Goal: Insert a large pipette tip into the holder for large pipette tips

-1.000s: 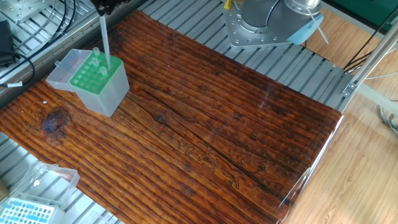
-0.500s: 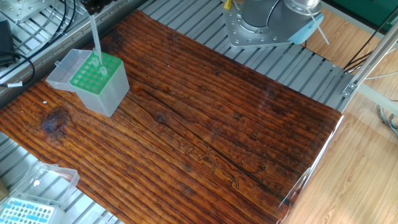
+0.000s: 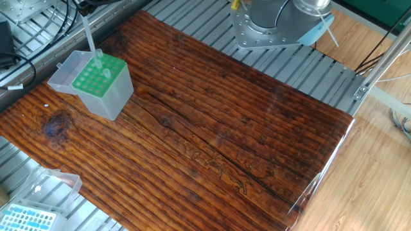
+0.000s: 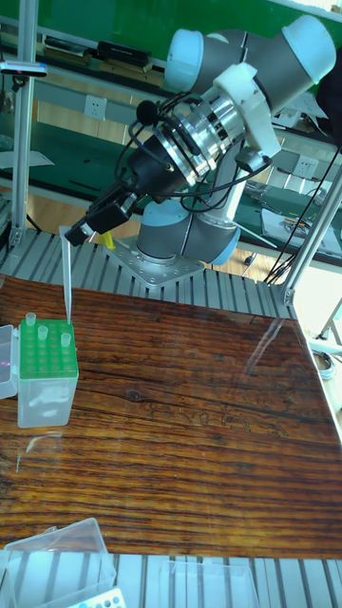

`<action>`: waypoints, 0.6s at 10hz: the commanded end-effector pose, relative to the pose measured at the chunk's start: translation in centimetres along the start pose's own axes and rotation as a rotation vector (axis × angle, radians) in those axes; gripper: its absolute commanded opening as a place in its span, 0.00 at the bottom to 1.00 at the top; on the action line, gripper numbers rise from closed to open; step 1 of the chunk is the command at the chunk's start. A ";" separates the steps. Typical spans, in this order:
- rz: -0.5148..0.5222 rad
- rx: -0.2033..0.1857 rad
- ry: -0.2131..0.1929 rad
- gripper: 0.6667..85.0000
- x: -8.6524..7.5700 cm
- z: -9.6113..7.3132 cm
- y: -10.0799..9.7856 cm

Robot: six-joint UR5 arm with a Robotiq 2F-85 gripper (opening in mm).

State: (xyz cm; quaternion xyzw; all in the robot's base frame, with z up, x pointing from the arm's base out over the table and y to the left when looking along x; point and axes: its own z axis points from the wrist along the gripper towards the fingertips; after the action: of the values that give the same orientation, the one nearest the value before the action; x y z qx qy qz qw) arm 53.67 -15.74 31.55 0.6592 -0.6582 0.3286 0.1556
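Note:
The holder for large pipette tips (image 3: 99, 82) (image 4: 46, 375) stands at the table's far left, green hole plate up, its clear lid (image 3: 66, 72) hinged open to the left. A few tips stand in its holes. My gripper (image 4: 79, 233) hangs above and behind it, shut on the upper end of a large pipette tip (image 3: 88, 35) (image 4: 66, 280). This tip hangs nearly upright, its fine point just over the far edge of the green plate; whether it touches a hole I cannot tell. In the fixed view the gripper is past the top edge.
A flatter box with a light blue grid top (image 3: 26, 219) and its clear lid (image 3: 54, 183) (image 4: 57, 553) sit at the table's near left corner. The robot base (image 3: 270, 25) (image 4: 171, 256) is bolted behind the table. Black cables (image 3: 19, 54) lie left of the holder.
The gripper has carried the pipette tip leftward across the holder's top, from its right-hand holes to the far edge. The holder has not moved.

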 end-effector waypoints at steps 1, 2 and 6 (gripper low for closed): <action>0.003 0.001 -0.022 0.00 -0.4 0.6 0.1; 0.005 0.001 -0.025 0.00 -0.3 0.6 0.2; -0.034 -0.009 -0.042 0.00 0.0 0.4 1.7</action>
State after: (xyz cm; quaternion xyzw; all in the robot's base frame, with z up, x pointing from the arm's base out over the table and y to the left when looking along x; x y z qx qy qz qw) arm 53.00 -16.14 30.97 0.6659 -0.6569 0.3191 0.1524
